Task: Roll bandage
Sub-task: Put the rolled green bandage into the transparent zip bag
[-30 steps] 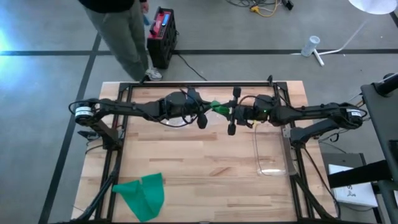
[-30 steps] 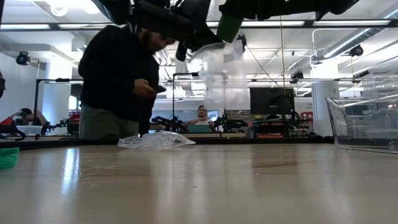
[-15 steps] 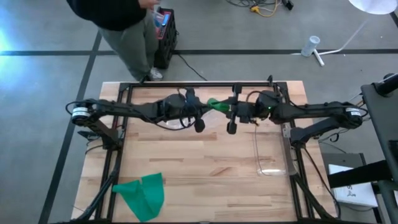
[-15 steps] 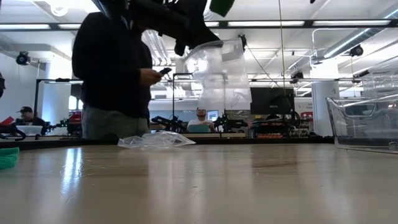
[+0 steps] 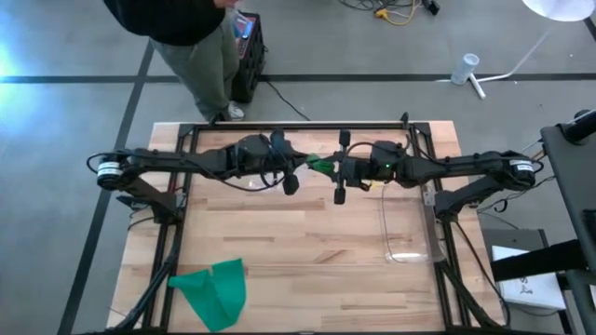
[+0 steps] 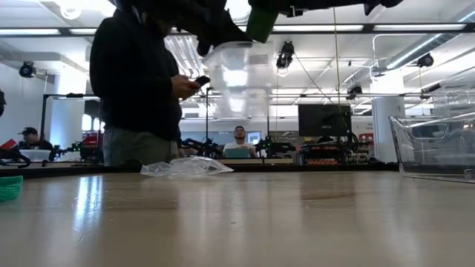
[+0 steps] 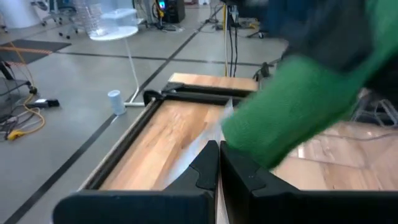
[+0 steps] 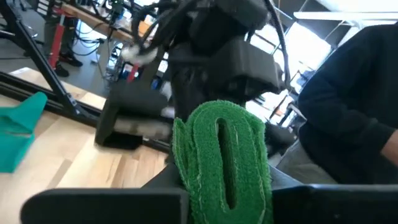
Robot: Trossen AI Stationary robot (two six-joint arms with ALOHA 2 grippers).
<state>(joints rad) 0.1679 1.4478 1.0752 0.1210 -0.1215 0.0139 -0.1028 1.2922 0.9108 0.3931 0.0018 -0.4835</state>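
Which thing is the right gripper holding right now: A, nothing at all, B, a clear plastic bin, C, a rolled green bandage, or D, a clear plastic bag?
C: in the right wrist view the right gripper is closed around the rolled green bandage, raised above the table's middle beside the left gripper.

Wooden table (image 5: 307,242) with green cloth (image 5: 214,290), clear container (image 5: 406,228), crumpled plastic (image 6: 185,167).

1 green bandage (image 5: 319,165) (image 5: 212,291), 1 clear bin (image 5: 406,228), 1 plastic bag (image 6: 187,167).
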